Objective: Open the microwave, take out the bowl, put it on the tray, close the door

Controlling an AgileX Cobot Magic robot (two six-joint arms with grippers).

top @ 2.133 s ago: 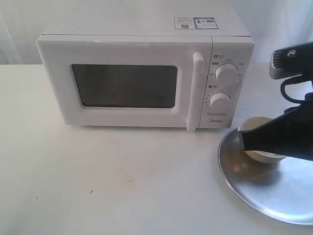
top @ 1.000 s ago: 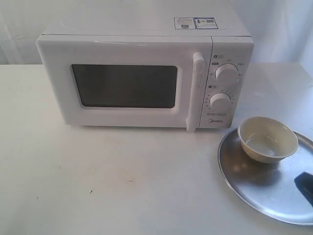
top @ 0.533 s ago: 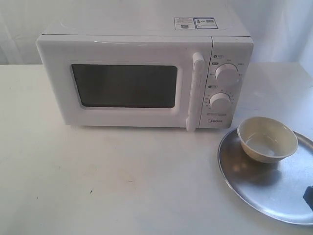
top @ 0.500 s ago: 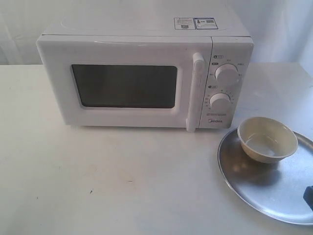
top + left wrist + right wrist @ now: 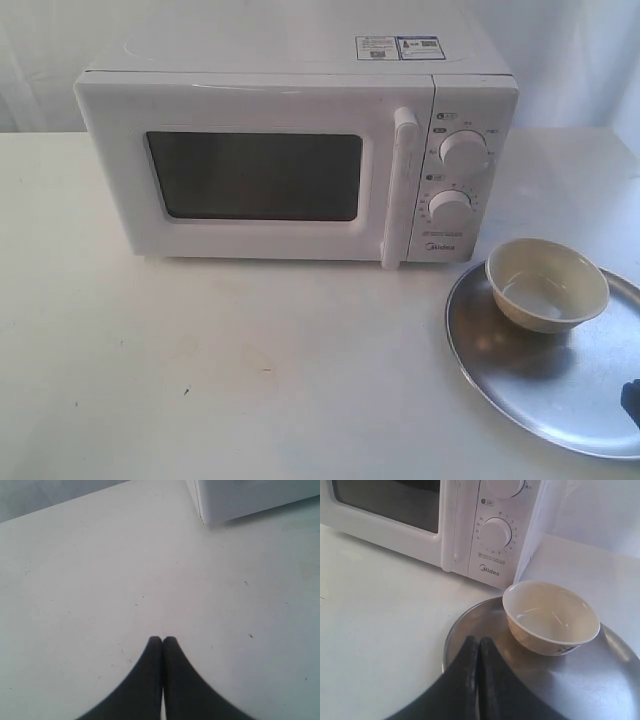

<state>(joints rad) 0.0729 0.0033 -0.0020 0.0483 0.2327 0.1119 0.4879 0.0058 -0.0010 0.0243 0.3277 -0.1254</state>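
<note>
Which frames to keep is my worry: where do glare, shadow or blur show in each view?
Exterior view: soft, even light; the bowl throws at most a faint shadow on the tray, and the microwave window reads dark. Left wrist view: the shut left gripper is a soft-edged silhouette, the table tinted bluish. Right wrist view: small highlights inside the bowl; the right gripper is likewise soft.

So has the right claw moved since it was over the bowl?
Yes. The right claw has withdrawn from above the bowl toward the tray's near right rim, almost out of the exterior view.
</note>
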